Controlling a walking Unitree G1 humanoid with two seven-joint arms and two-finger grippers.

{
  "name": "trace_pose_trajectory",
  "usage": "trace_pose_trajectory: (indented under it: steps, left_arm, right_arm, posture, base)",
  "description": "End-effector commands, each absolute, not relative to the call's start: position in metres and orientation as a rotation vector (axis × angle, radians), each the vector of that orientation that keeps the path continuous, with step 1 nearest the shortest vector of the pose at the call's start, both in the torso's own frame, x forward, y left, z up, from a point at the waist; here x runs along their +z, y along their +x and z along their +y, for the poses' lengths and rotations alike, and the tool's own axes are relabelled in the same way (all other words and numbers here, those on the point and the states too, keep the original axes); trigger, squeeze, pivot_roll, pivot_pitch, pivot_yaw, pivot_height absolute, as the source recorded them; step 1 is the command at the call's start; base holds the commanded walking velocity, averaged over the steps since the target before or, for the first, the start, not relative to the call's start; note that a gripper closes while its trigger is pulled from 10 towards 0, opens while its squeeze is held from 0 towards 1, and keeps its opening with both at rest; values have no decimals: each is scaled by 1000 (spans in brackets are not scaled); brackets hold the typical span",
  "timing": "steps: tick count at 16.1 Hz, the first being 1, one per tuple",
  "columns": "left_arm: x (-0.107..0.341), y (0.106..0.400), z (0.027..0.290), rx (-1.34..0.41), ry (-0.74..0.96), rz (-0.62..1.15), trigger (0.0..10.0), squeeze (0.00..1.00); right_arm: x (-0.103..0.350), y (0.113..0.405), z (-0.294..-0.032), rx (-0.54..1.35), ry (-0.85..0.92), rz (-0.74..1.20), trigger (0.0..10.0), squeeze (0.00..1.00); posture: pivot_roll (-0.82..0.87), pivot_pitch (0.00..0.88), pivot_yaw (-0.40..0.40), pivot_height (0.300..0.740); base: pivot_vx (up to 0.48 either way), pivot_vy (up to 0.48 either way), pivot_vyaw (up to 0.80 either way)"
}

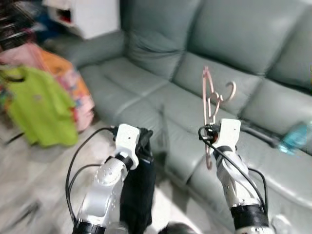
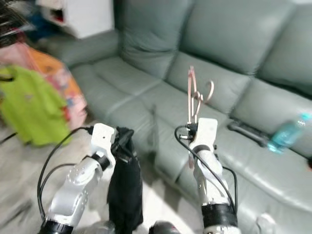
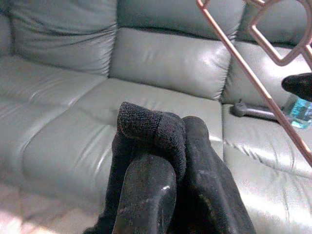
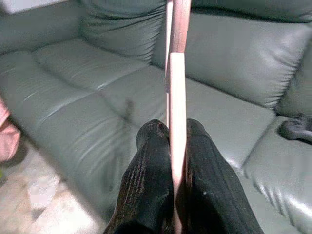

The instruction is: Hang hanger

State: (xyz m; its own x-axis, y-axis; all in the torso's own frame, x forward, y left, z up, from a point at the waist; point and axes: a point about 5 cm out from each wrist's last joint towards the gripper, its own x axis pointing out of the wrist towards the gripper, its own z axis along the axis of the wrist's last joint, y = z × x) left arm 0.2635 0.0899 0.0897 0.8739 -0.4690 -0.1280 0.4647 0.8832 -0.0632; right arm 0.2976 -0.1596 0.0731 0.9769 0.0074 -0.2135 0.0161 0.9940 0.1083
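Right gripper: pinching pink hanger, upright. Left gripper: clamped on black garment. Grey sofa behind.

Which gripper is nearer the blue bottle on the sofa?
Right. The right gripper, holding the hanger, is on the bottle's side; the left gripper, holding a black cloth, is farther off.

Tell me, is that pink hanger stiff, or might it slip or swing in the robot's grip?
Probably stiff: the pink hanger keeps its thin frame straight while standing upright from the right gripper. It looks light, being so slender. It may pivot, since the fingers pinch just one narrow bar.
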Motion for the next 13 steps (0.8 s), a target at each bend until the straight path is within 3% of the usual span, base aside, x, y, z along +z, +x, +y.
trace_pose_trajectory:
  steps: [1, 13]
  left_arm:
    - [99, 267, 93, -482, -29, 96, 10000, 0]
    - [98, 267, 92, -481, -20, 106, 10000, 0]
  right_arm:
    - [78, 301, -154, 11, 117, 193, 10000, 0]
    - [77, 300, -151, 18, 123, 195, 10000, 0]
  posture:
    - [-26, 52, -22, 740]
    - [-26, 60, -20, 740]
  base:
    - [289, 382, 0]
    - [278, 392, 0]
